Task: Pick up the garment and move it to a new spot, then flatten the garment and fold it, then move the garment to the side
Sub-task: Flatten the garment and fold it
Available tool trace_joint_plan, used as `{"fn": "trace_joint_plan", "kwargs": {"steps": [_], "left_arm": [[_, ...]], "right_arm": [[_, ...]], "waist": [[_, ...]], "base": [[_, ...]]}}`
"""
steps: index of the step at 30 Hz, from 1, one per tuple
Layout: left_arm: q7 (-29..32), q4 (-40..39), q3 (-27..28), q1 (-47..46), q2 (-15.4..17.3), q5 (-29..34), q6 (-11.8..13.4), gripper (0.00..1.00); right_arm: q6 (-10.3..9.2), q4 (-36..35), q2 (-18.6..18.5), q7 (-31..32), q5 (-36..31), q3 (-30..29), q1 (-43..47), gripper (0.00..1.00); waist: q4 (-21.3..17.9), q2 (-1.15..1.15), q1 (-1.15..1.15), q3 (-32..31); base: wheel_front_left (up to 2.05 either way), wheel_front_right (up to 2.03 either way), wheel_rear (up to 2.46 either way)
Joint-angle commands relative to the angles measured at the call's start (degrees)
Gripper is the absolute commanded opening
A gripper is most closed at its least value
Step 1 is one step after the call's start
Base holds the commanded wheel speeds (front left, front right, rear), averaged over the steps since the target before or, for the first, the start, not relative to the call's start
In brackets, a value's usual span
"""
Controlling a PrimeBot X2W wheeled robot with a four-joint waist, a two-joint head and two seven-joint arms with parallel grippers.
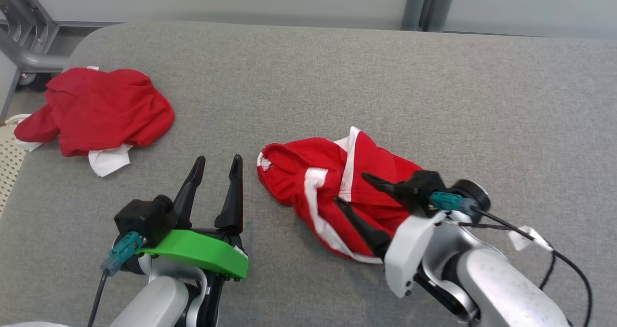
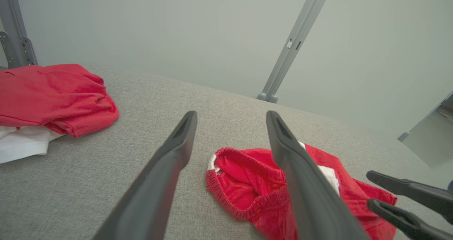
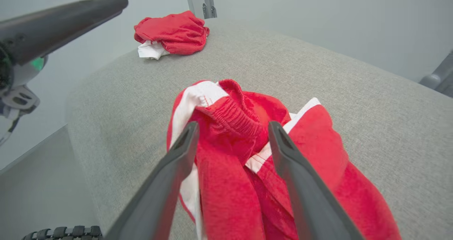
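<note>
Lying crumpled near the front middle of the grey surface, the garment (image 1: 328,192) is a red piece with white stripes and an elastic, gathered hem that faces the robot's left. It rests in a loose heap, folds overlapping, with one white band crossing its top and another running along its near edge.

Over its right half hangs the right gripper (image 1: 350,187), fingers spread wide apart and clasping nothing; in the right wrist view the two dark fingers (image 3: 177,162) stand on either side of a raised red fold without pinching it. Just beside the garment's hem, on the bare cloth, the left gripper (image 1: 218,158) hovers with its fingers likewise released and parted, nothing between them.

Well apart, at the far left corner, a second red garment (image 1: 101,110) sits bunched up, with a white cloth (image 1: 110,159) poking out from under its near edge.

Beneath all this is a table (image 1: 337,76) covered in grey woven fabric, flat and plain, with a rounded far-left corner. Behind it runs a pale grey wall. Grey metal posts (image 1: 429,4) rise at the far edge, and a slanted grey frame (image 1: 19,42) stands off the left corner. A cream perforated panel (image 1: 9,163) shows at the left margin.
</note>
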Motion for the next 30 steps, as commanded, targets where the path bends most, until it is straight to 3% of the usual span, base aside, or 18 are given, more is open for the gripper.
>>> {"fn": "trace_joint_plan", "kwargs": {"steps": [1, 6, 12, 28, 29, 30], "left_arm": [[-0.13, -0.11, -0.01, 0.25, 0.17, 0.11, 0.22, 1.00], [0.14, 0.01, -0.22, 0.18, 0.43, 0.05, 0.06, 1.00], [0.36, -0.07, -0.61, -0.77, 0.05, 0.19, -0.16, 1.00], [-0.01, 0.67, -0.70, -2.10, -1.52, 0.19, -1.34, 1.00], [-0.06, 0.80, -0.66, -2.15, -1.66, 0.24, -1.49, 1.00], [-0.08, 0.94, -0.69, -2.25, -1.85, 0.29, -1.66, 1.00]], "right_arm": [[0.03, -0.61, -0.31, 0.27, -0.23, -0.54, 0.92, 1.00], [0.03, -5.27, -0.44, 3.02, -0.40, -0.88, 4.45, 1.00], [0.02, -5.41, -1.21, 4.41, -3.50, -2.24, 4.82, 1.00], [0.02, 11.38, -5.83, 6.27, -16.18, 0.23, -3.40, 0.97], [0.02, 12.22, -5.65, 5.99, -16.38, 0.11, -4.08, 0.13], [0.02, 13.14, -5.38, 5.91, -16.08, 0.38, -4.42, 0.00]], "waist": [[0.03, 0.00, 0.00, 0.03], [0.21, 0.00, 0.00, -0.01], [0.90, 0.00, 0.00, 0.44], [2.52, 0.00, 0.00, 2.98], [2.61, 0.00, 0.00, 3.11], [2.76, 0.00, 0.00, 3.23]], "base": [[0.00, 0.00, 0.00], [0.00, 0.00, 0.00], [0.00, 0.00, 0.00], [0.00, 0.00, 0.00], [0.00, 0.00, 0.00], [0.00, 0.00, 0.00]]}}
